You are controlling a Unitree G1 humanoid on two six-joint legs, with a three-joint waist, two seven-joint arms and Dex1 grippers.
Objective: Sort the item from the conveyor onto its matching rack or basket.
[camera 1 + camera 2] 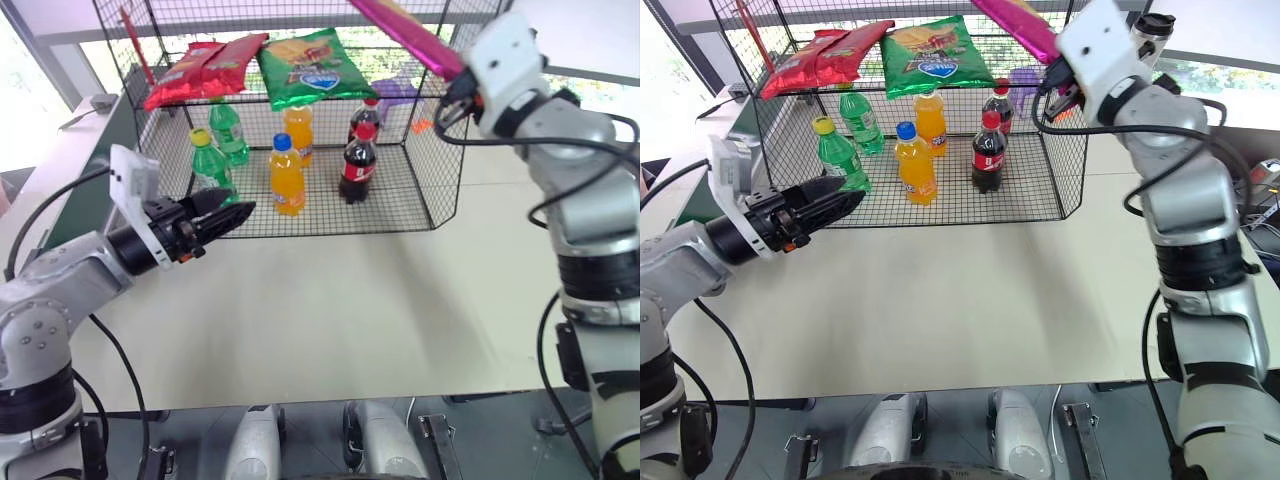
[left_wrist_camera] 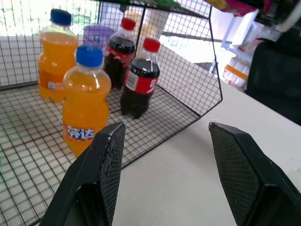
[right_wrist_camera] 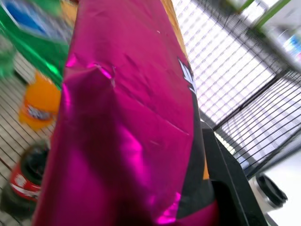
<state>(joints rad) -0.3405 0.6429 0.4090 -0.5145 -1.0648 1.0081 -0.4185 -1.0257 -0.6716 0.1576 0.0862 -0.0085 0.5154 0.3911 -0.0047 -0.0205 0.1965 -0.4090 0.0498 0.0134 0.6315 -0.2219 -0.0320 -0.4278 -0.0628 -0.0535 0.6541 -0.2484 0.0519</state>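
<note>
- Now the pink chip bag [image 1: 405, 32] is in the air, clamped at its lower end in the right claw [image 1: 458, 78], which is raised at the front right corner of the wire rack [image 1: 440, 190]
- From this claw the bag's long axis runs up and toward the robot's left, slanting over the right end of the upper shelf [image 1: 855, 80]; the bag is above the shelf and I judge it does not touch the mesh
- So the right arm is the near one; the left claw [image 1: 232, 212] hangs low over the bench [image 1: 330, 310] before the rack's left front, its fingers apart and empty
- On the shelf lie two red bags [image 1: 200, 68] at the left and a green bag [image 1: 312, 65] in the middle; the free room is at the right end, just under the pink bag
- The shelf is open mesh, so a flat bag should rest on it well if laid down flat; I think an end could catch on the wire
- Below, on the rack floor, stand green bottles [image 1: 212, 160], orange bottles [image 1: 286, 175] and cola bottles [image 1: 358, 162], well under the shelf
- A dark-green conveyor [image 1: 100, 160] runs along the left side, beside the rack
</note>
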